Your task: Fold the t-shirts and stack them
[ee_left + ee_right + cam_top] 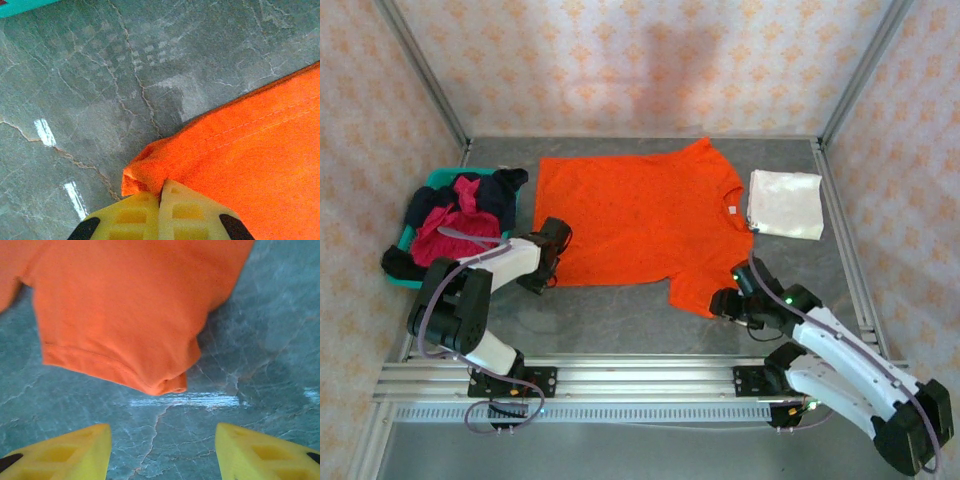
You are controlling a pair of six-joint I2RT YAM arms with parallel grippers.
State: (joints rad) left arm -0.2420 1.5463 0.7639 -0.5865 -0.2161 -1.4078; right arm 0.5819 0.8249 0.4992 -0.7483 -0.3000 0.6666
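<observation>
Orange t-shirt (640, 215) spread flat on table (620, 325), long axis left to right: hem toward left arm, collar toward folded white t-shirt (786, 203). Near hem corner (142, 170) pinched in left gripper (162, 200) — fingers clenched on cloth. Near sleeve (125, 330) lies just ahead of right gripper (162, 450) — jaws parted, nothing between them, cuff untouched. Judgement: right arm nearer sleeve, needs short forward reach. Crimson and navy t-shirts (445, 235) heaped in teal basket (440, 178), far left.
</observation>
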